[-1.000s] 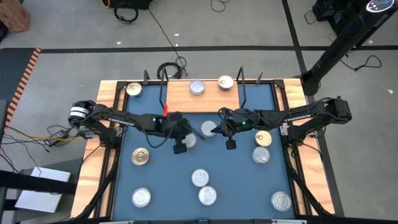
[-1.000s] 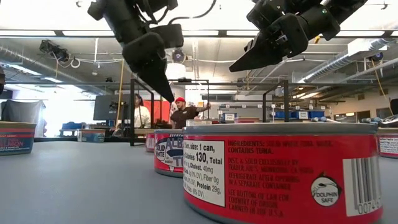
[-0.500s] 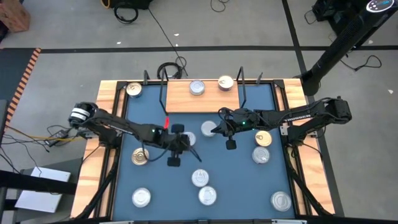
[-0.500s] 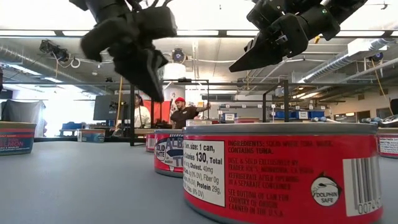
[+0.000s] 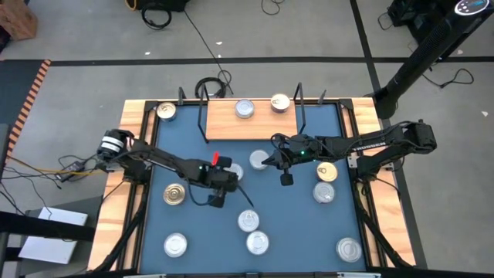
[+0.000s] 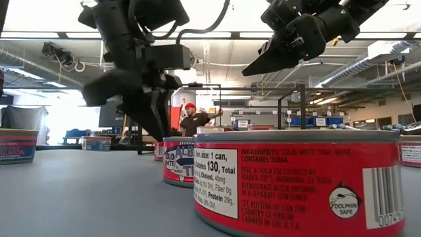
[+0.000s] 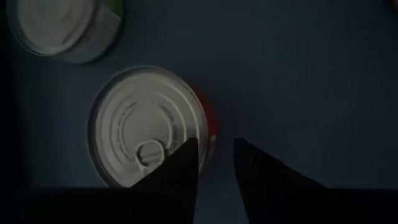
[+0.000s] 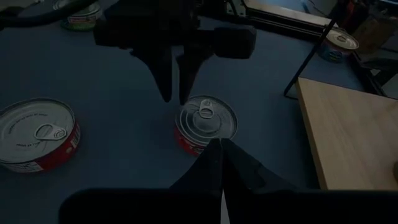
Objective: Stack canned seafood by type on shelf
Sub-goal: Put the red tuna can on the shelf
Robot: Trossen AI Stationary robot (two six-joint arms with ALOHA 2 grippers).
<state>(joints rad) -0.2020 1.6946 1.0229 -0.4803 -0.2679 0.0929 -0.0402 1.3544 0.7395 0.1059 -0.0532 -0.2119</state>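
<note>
High view, change: left gripper is swinging nearer, its jaws parting from clenched.
Left arm pose: reaching across mid-table, fingers hanging slightly released beside a red-sided tin, grasping nothing.
Right gripper: hovering clenched, empty, near the shelf.
Hidden: tin partly covered by the fingers.
</note>
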